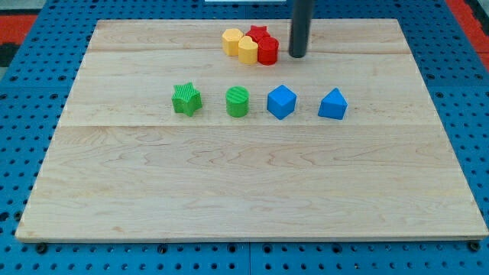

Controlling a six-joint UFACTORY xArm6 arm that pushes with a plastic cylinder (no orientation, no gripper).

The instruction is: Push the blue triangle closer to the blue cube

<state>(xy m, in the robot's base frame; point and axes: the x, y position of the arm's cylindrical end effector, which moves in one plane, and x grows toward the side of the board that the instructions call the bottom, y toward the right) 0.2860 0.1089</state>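
The blue triangle (332,105) sits on the counter (252,183), right of centre, a short gap from the blue cube (281,101) on the view's left. Further left stand a green cylinder (238,101) and a green star (186,99). My tip (296,55) rests near the view's top, well apart from both blue blocks, just beside a cluster of red (267,50) and yellow blocks (232,41); there are no jaws, only the rod

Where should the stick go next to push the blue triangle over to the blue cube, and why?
Probably my tip should first travel toward the view's bottom right, to the far side of the blue triangle. My tip now sits near the view's top, beside the red blocks, touching neither blue block. The blue cube lies on the triangle's left, so the push must come from the right.
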